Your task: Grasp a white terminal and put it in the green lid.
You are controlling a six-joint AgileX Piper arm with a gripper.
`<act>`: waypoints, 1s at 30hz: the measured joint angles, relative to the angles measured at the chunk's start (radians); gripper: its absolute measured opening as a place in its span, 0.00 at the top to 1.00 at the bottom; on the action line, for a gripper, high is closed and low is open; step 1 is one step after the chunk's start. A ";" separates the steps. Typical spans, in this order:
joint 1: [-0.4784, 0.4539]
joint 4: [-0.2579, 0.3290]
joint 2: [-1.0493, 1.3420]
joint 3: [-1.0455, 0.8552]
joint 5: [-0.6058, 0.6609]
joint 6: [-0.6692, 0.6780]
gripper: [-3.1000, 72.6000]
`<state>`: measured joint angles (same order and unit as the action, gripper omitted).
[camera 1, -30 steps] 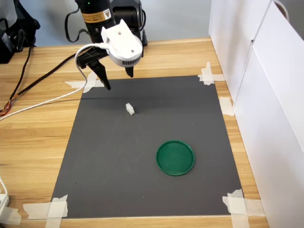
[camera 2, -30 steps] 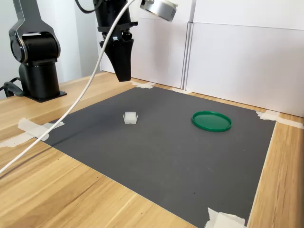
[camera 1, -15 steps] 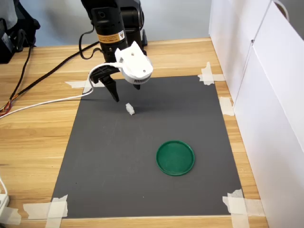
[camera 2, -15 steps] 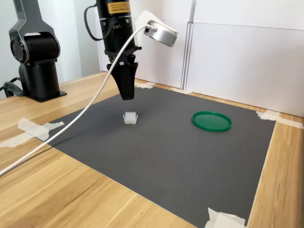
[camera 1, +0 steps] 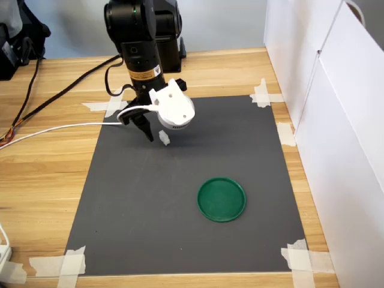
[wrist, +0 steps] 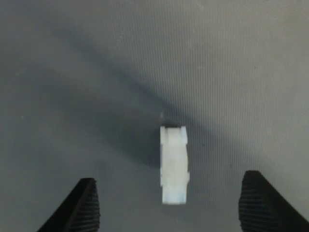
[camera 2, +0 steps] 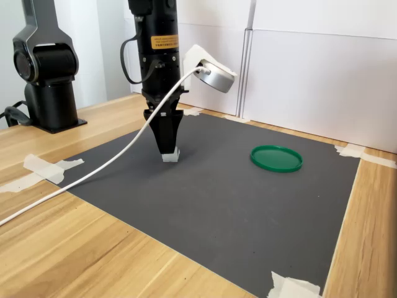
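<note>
Now the terminal [wrist: 174,164], lying free on the dark mat [camera 1: 150,204] well apart from the lid [camera 1: 222,199], straddled by spread jaws of the gripper [wrist: 171,208] in the wrist view, nothing pinched yet. Seen end-on and narrow between the two fingertips [wrist: 84,203], sitting roughly midway, though hard to judge whether low enough from the second exterior view. Likely trouble: closing too high and squirting the small piece out sideways, or a tip nudging it askew on the mat before contact on both sides.
</note>
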<state>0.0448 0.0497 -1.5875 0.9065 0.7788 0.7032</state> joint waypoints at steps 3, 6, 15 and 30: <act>0.000 -0.007 -0.016 0.000 -0.018 0.003 0.04; 0.000 -0.026 -0.028 0.000 -0.034 0.004 0.04; 0.000 -0.044 -0.052 0.000 -0.047 0.005 0.14; 0.000 -0.024 -0.066 0.000 -0.056 0.005 0.78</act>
<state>0.0448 0.0260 -1.6538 0.9065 0.7225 0.7078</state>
